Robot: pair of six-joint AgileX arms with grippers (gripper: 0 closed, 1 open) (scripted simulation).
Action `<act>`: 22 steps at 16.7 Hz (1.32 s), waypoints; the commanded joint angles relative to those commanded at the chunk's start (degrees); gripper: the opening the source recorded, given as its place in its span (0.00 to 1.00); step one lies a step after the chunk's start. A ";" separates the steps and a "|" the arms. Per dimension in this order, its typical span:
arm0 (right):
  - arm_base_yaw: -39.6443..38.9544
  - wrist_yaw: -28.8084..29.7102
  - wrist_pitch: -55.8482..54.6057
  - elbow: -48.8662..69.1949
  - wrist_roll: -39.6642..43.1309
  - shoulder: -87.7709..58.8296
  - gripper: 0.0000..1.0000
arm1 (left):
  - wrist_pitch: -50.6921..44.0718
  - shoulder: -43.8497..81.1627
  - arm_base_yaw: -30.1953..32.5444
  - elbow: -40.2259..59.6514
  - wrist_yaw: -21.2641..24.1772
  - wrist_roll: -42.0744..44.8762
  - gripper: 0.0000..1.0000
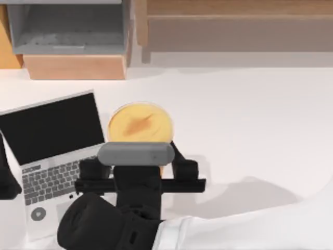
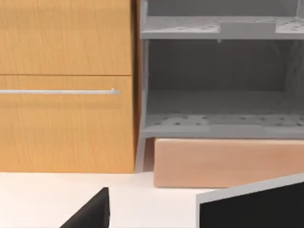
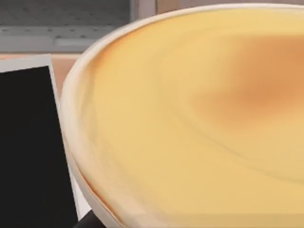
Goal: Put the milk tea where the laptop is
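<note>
Milk tea: upright just right of the laptop's screen, round top facing up.
Right gripper: over the cup's near side, fingers either side; grip can't be judged.
Laptop: open, table's left.
Left gripper: far left edge, idle.

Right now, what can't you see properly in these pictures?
- The milk tea: in the top view my right arm covers its side, so its base is hidden. The right wrist view cuts off its top.
- The right gripper: its wrist camera hides the fingertips, so its grip is unclear.
- The laptop: the arm covers the keyboard's right corner; the left wrist view crops its screen.
</note>
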State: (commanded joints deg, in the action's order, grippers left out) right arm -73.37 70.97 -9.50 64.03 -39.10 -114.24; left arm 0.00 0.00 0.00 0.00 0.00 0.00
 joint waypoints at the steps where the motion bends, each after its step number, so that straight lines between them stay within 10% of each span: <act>1: -0.04 0.06 -0.04 0.04 -0.03 -0.04 0.00 | 0.00 0.00 0.00 0.00 0.00 0.00 1.00; 22: -0.39 1.16 -6.17 -0.24 -0.20 -2.86 0.00 | 0.00 0.00 0.00 0.00 0.00 0.00 1.00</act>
State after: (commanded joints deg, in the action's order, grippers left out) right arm -73.76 72.13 -15.67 63.80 -39.30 -117.10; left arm 0.00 0.00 0.00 0.00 0.00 0.00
